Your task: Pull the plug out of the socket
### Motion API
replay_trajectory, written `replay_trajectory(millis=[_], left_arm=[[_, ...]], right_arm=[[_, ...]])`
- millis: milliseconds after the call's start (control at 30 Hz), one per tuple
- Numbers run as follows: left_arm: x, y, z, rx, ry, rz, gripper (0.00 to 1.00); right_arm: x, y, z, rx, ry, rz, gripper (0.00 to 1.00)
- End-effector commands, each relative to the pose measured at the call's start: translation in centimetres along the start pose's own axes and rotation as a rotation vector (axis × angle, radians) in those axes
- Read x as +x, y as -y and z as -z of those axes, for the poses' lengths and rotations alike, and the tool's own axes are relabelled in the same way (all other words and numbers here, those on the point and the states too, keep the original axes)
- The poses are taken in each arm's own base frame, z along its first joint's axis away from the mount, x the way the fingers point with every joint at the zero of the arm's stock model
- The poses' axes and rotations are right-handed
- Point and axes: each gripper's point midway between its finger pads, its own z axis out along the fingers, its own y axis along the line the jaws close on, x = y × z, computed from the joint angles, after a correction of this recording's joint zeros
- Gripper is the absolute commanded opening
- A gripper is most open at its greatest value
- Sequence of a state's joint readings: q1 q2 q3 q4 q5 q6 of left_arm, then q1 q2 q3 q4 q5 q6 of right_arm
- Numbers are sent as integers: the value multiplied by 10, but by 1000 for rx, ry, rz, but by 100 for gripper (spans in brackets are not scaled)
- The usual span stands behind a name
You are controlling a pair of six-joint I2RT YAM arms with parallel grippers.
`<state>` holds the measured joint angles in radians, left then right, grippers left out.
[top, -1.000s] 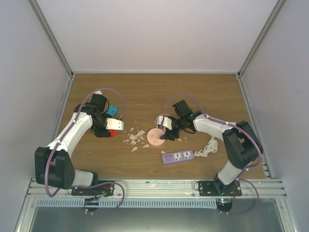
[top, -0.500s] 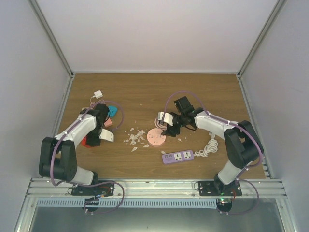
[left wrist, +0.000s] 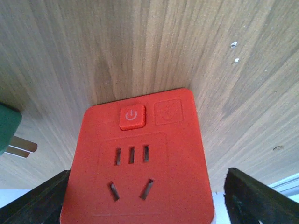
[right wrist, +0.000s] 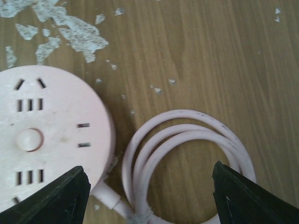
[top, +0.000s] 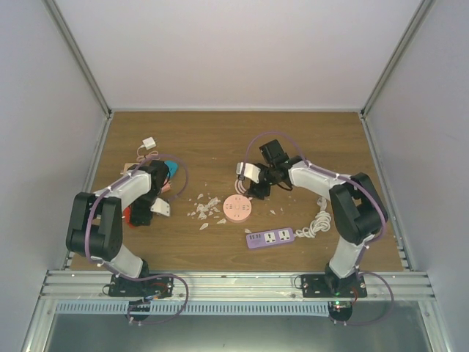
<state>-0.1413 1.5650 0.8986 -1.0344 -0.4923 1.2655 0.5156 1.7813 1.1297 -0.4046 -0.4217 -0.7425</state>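
Green plug (left wrist: pixel 8 126) with two bare metal prongs sits at the far left edge of my left wrist view, lying on the wooden table (left wrist: pixel 196 56) with its prongs clear of any slot. It is apart from the red square socket block (left wrist: pixel 140 177), whose slots all show empty. My left fingers (left wrist: pixel 37 200) stand open on either side of that red block, with a gap showing on the right side, so I judge the plug already off. Seen from my right wrist, my right fingers (right wrist: pixel 56 196) are open too and hold nothing. They straddle the edge of the pink round socket disc (right wrist: pixel 42 140) and its coiled pale cable (right wrist: pixel 187 140), and no plug sits in any of the disc's slots. From the top camera, my left arm is bent close over the red block at the table's left side. A teal-green shape (top: pixel 171 169), likely the plug, lies just beyond that arm, well apart from my right arm. If the plug needs moving further, my left arm is the nearer one.
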Motion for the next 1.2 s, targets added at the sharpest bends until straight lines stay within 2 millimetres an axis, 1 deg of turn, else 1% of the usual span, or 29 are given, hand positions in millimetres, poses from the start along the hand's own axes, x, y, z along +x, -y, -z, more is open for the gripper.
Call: replay_trajectory(millis=[0,100,133,267,467,633,733,900,1167], left_arm=[[0,-3,2,-11,10,3,88],[-2,-5,7,-17,34,5,98],[-4,-6,11,-19,53,4,99],[-7,-22,36,-82,140,7,99],[-11,-57,79,-215,264,43,99],[-12,-80,93,-338,298,69,99],[-13,-91,100,-400,315,83,99],[-22,-108,117,-467,381,107,99],[-44,-128,135,-499,469,140,99]], right_arm=[[3,20,-3,33,-36,-41,72],[8,32,-7,46,-58,-64,70],[10,36,-8,52,-64,-68,70],[24,47,-13,73,-105,-78,70],[48,64,-22,102,-168,-108,70],[73,74,-30,117,-223,-149,70],[87,79,-28,129,-244,-187,69],[107,81,-18,144,-265,-232,68],[137,73,1,159,-298,-288,67]])
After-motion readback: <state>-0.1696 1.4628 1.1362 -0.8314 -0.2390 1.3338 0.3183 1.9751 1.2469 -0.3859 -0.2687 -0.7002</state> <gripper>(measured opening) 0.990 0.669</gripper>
